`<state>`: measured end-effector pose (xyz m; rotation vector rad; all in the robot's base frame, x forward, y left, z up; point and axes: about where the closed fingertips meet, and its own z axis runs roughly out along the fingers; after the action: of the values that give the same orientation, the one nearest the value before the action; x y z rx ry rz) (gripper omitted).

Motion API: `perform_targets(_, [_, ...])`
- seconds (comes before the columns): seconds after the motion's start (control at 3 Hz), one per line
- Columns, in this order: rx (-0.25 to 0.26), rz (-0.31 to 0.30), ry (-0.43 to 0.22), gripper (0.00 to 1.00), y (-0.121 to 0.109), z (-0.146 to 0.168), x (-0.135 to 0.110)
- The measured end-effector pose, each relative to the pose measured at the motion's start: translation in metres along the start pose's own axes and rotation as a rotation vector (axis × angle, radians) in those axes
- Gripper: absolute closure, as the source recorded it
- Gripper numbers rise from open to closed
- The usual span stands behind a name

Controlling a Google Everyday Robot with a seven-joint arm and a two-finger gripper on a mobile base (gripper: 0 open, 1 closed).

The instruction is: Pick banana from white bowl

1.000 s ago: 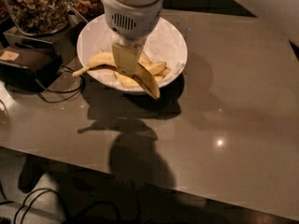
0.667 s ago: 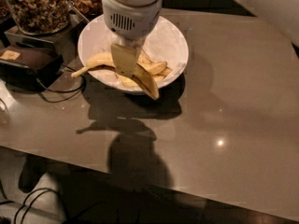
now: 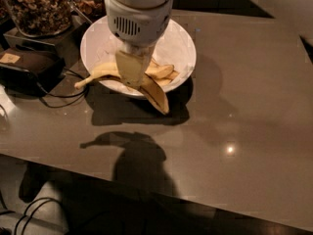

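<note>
- The grey table [image 3: 254,106] fills the view; the work sits toward its 11 o'clock corner.
- The white bowl [image 3: 182,43] stands there, paper-lined, with a jar of nuts [image 3: 36,9] at its 9 o'clock.
- The gripper [image 3: 131,78] hangs at a slight tilt over the bowl's middle. One pale pad covers the fruit's middle, and I judge it narrowed onto the fruit, holding it.
- The banana [image 3: 154,94] passes behind that pad. Its long axis crosses the rim, with the thin stem out at the gripper's 8 o'clock and the thick end at 4 o'clock, both ends overhanging the table.
- Shorter bananas [image 3: 164,71] lie inside, just at the gripper's 2 o'clock.
- With the hold at mid-length, the next move looks like a level carry away from the bowl.
</note>
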<state>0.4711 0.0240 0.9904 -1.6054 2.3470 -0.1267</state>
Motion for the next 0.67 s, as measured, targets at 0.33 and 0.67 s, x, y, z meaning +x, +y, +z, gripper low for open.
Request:
perform_targets(0.33, [-0.047, 0.058, -0.006, 1.00, 0.024, 0.001, 0.016])
perform_targets(0.67, [-0.086, 0.099, -0.006, 1.00, 0.042, 0.005, 0.028])
